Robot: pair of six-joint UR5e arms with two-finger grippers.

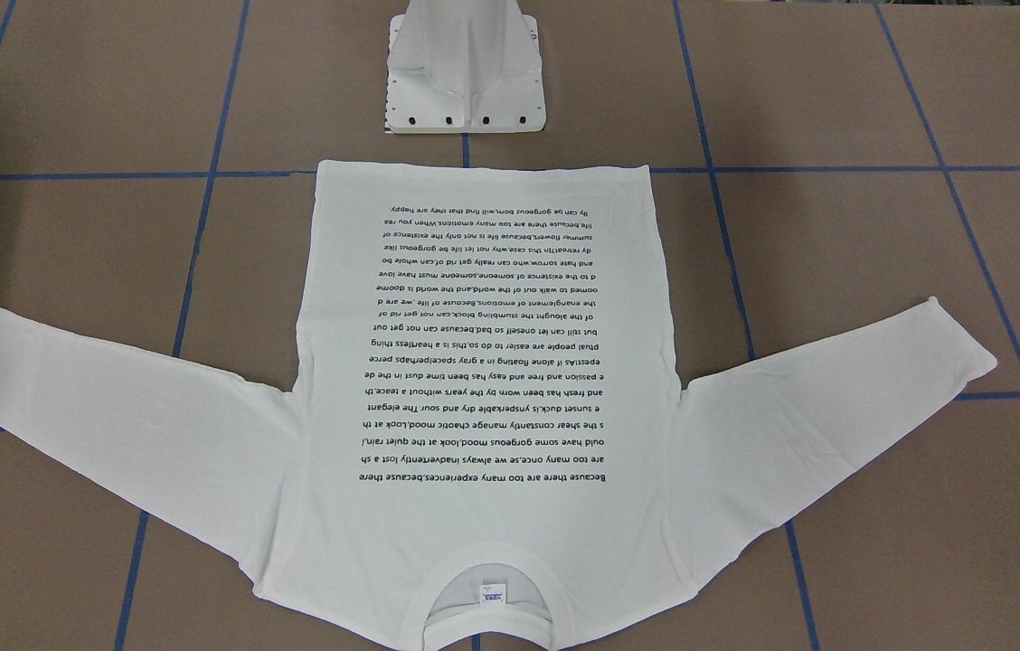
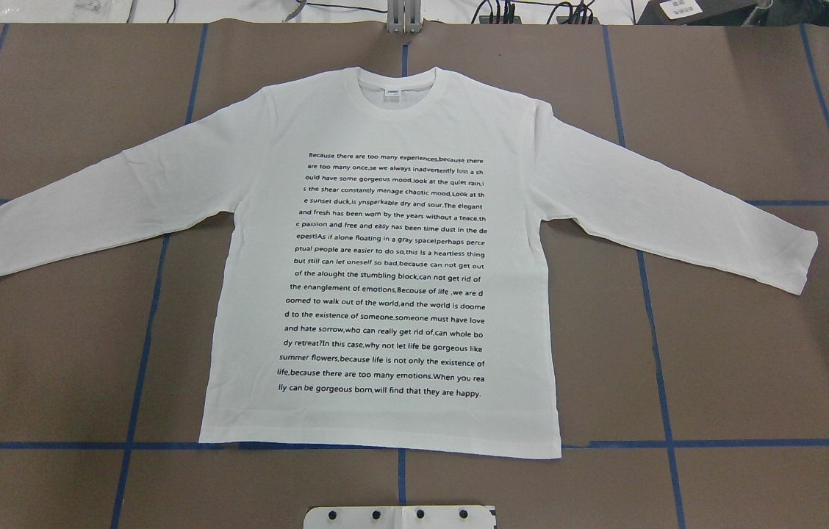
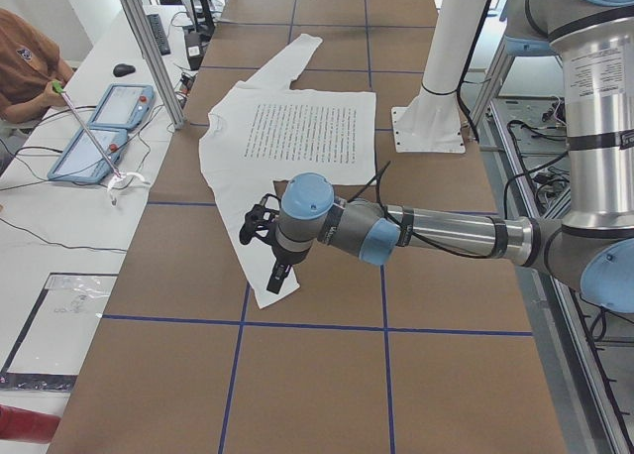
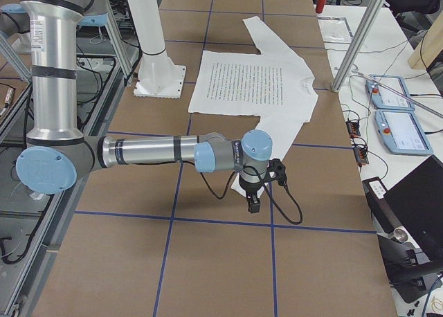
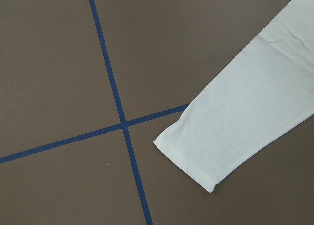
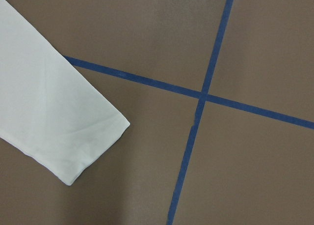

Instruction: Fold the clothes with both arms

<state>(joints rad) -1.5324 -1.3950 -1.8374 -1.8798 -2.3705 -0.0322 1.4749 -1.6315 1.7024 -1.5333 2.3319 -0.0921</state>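
The white long-sleeved T-shirt (image 2: 385, 117) lies flat on the brown table, text side up, with both sleeves spread out and the collar away from the robot. In the exterior left view my left gripper (image 3: 278, 279) hangs well above the near sleeve's cuff. That cuff (image 5: 235, 122) shows in the left wrist view with no fingers in frame. My right gripper (image 4: 254, 206) hangs over the other sleeve's end in the exterior right view, and its cuff (image 6: 49, 122) fills the right wrist view's left side. I cannot tell whether either gripper is open or shut.
The white pedestal (image 1: 465, 81) stands just behind the shirt's hem. Blue tape lines (image 2: 653, 330) grid the table. A seated person (image 3: 25, 67) and two blue-framed tablets (image 3: 99, 127) are at the side bench across the table. An aluminium post (image 4: 353, 40) stands by that edge.
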